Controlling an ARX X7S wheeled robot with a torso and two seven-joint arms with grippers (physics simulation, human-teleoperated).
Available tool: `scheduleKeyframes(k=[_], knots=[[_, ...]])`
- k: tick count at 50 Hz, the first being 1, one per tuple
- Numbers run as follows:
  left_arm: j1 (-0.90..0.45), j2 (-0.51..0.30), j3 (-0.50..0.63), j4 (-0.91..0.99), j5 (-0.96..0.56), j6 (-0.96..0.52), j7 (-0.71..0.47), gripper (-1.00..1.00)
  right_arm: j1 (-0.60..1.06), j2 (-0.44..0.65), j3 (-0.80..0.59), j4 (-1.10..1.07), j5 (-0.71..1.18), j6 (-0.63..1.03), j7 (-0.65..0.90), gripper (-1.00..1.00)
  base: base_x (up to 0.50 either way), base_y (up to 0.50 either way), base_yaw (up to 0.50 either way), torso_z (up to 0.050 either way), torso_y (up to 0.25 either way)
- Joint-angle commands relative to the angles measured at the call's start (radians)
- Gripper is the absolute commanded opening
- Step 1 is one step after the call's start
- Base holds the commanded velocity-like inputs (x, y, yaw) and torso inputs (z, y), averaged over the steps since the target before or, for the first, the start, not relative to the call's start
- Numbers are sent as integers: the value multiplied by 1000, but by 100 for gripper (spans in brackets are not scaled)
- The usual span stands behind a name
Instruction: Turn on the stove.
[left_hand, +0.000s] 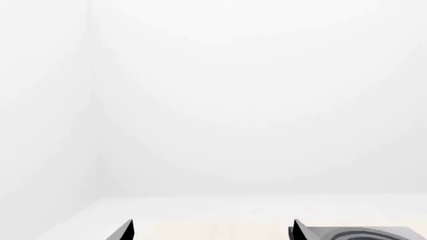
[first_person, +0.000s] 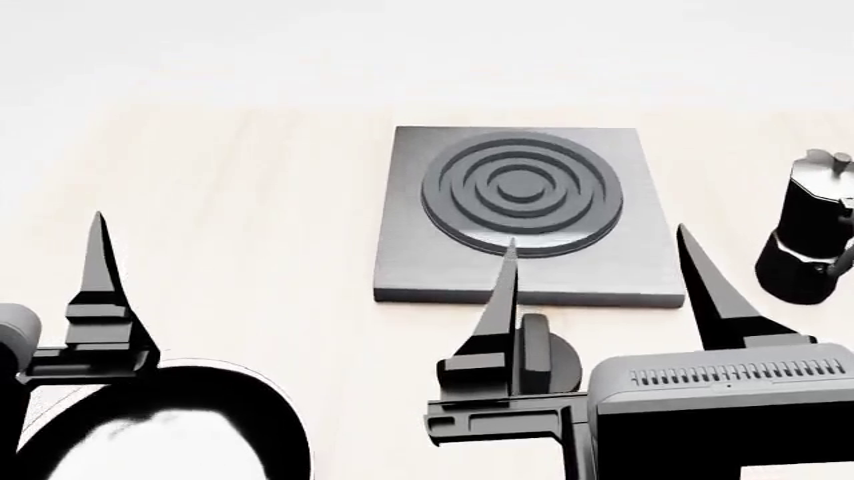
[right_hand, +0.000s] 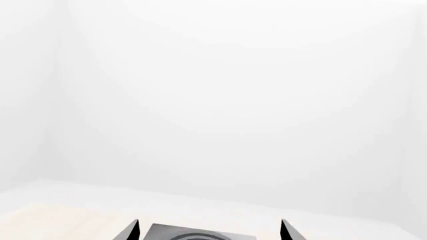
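The stove (first_person: 614, 270) is a flat grey square slab on the pale table, with a dark ringed burner (first_person: 521, 190). Its small black round knob (first_person: 550, 362) sits just in front of the slab's near edge. My right gripper (first_person: 598, 236) hovers open over that edge, and its left finger (first_person: 497, 305) partly covers the knob. The right wrist view shows the open right gripper (right_hand: 209, 230) with the stove (right_hand: 200, 233) beyond it. My left gripper (left_hand: 213, 227) is open and holds nothing, well left of the stove (left_hand: 360, 233); only one of its fingers (first_person: 98, 270) shows in the head view.
A black moka pot (first_person: 807, 235) stands upright just right of the stove. A black frying pan (first_person: 274, 410) lies at the near left, partly under my left arm. Pale tabletop (first_person: 267, 200) stretches left of the stove, with a white wall behind.
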Motion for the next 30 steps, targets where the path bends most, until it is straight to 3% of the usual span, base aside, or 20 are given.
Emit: scheduleKeyframes(k=[1,13,30], knots=[[0,-4,0,2,-6,0,-5,100,1,4,-1,-2,5,0,6,100,242,0,0,0,0],[-1,-8,4,-1,-10,3,-9,100,-1,6,-2,8,9,-14,8,100,232,0,0,0,1],[-2,-13,5,-3,-16,5,-18,100,1,-23,20,90,61,-3,3,100,0,0,0,0,0]])
